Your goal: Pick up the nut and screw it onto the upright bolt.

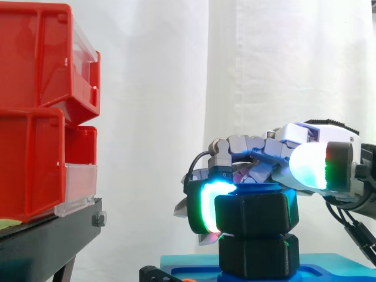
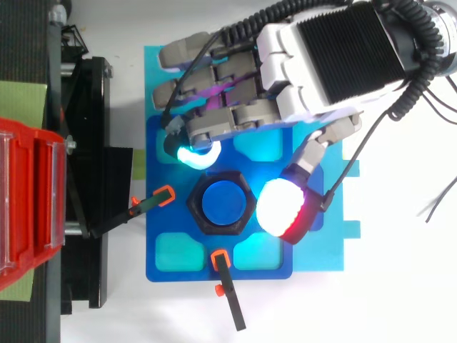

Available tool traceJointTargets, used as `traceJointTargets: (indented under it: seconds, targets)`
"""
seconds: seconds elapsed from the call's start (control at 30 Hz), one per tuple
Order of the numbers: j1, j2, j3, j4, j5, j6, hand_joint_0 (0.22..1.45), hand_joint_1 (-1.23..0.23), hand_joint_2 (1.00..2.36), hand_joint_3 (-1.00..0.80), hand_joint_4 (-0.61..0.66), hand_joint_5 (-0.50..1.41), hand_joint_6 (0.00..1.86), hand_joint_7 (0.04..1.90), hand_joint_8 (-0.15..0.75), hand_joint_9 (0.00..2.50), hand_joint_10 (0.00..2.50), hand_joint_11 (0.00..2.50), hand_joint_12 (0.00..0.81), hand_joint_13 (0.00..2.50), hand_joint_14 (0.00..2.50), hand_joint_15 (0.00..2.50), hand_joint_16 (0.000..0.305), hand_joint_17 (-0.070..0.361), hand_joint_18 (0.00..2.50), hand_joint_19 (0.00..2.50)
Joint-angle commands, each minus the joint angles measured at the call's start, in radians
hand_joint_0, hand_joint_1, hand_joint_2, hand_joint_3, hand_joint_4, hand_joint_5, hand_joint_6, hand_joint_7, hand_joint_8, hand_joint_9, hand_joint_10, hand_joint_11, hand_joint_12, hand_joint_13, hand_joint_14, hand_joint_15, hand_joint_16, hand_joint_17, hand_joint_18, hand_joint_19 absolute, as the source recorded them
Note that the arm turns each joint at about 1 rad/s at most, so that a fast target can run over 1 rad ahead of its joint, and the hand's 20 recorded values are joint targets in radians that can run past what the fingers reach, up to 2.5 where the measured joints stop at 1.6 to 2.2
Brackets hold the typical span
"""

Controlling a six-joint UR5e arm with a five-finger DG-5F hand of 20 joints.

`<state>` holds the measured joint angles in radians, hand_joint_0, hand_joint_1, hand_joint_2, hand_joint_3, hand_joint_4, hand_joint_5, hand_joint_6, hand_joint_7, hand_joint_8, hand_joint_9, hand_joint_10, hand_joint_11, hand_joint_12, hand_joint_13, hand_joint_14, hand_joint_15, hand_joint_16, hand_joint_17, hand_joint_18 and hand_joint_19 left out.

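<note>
A big black hex nut [image 2: 202,214] [image 1: 255,214] sits on the upright blue bolt [image 2: 227,204] at the middle of the blue fixture plate [image 2: 171,214]. In the side view it rides above a second black hex piece [image 1: 258,255] at the bolt's foot. My hand [image 2: 285,71] reaches in from the right and arches over the bolt. Its fingers curl down, and a cyan-glowing pad [image 1: 207,205] lies against the nut's left face. The thumb's white and red pad [image 2: 284,209] is at the nut's right edge, near its top rim.
Two orange-tipped black clamps [image 2: 166,194] [image 2: 221,259] hold the plate at its left and front. Red bins [image 1: 35,117] are stacked on a black stand [image 1: 47,235] to the left. The white curtain hangs behind.
</note>
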<state>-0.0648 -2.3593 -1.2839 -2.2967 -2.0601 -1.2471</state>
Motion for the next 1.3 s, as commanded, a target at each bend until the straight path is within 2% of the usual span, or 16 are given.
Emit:
traceJointTargets:
  seconds: [0.0,0.07,0.17,0.23,0.43,0.6,0.67,0.77,1.03,1.27]
  targets:
    - [-0.013,0.002,0.0,0.016,-0.011,0.002,0.51,-0.06,1.0,-0.5,0.19,-0.01,0.5,1.54,0.261,0.88,0.0,0.0,0.231,0.67,0.0,0.0,0.027,0.06,0.43,0.09]
    - [-0.016,0.002,0.002,0.023,-0.02,0.002,0.5,-0.05,1.0,-0.5,0.21,-0.03,0.5,1.42,0.259,0.87,0.0,0.0,0.233,0.67,0.0,0.0,0.027,0.061,0.43,0.08]
    - [-0.018,0.0,0.002,0.037,-0.028,0.002,0.5,-0.05,1.0,-0.5,0.26,-0.05,0.5,1.1,0.251,0.86,0.0,0.0,0.235,0.67,0.0,0.0,0.028,0.063,0.42,0.08]
    - [-0.01,0.0,0.0,0.057,-0.029,0.002,0.5,-0.05,1.0,-0.5,0.24,-0.07,0.5,0.89,0.231,0.82,0.0,0.0,0.228,0.63,0.0,0.0,0.028,0.063,0.39,0.06]
    - [0.007,0.0,0.021,0.082,-0.029,0.003,0.5,-0.04,1.0,-0.5,0.21,-0.1,0.5,0.72,0.215,0.77,0.0,0.0,0.223,0.57,0.0,0.0,0.028,0.062,0.32,0.01]
    - [0.025,0.0,0.021,0.079,-0.023,0.002,0.49,-0.04,1.0,-0.5,0.2,-0.1,0.5,0.7,0.209,0.74,0.0,0.0,0.23,0.53,0.0,0.0,0.028,0.062,0.27,0.0]
    - [0.045,0.0,0.021,0.063,-0.003,0.0,0.49,-0.04,1.0,-0.5,0.2,-0.1,0.5,0.7,0.21,0.73,0.0,0.0,0.234,0.53,0.0,0.0,0.028,0.063,0.26,0.0]
    - [0.057,0.0,0.02,0.054,0.023,0.0,0.49,-0.04,1.0,-0.5,0.21,-0.09,0.5,0.77,0.211,0.72,0.0,0.0,0.238,0.52,0.0,0.0,0.028,0.063,0.25,0.0]
    - [0.066,0.0,0.02,0.028,0.034,-0.002,0.49,-0.05,1.0,-0.5,0.23,-0.08,0.5,0.88,0.221,0.71,0.0,0.0,0.249,0.51,0.0,0.0,0.028,0.063,0.23,0.0]
    - [0.066,0.0,0.018,0.013,0.034,-0.003,0.49,-0.06,1.0,-0.5,0.26,-0.06,0.5,1.03,0.233,0.74,0.0,0.0,0.252,0.52,0.0,0.0,0.028,0.063,0.23,0.0]
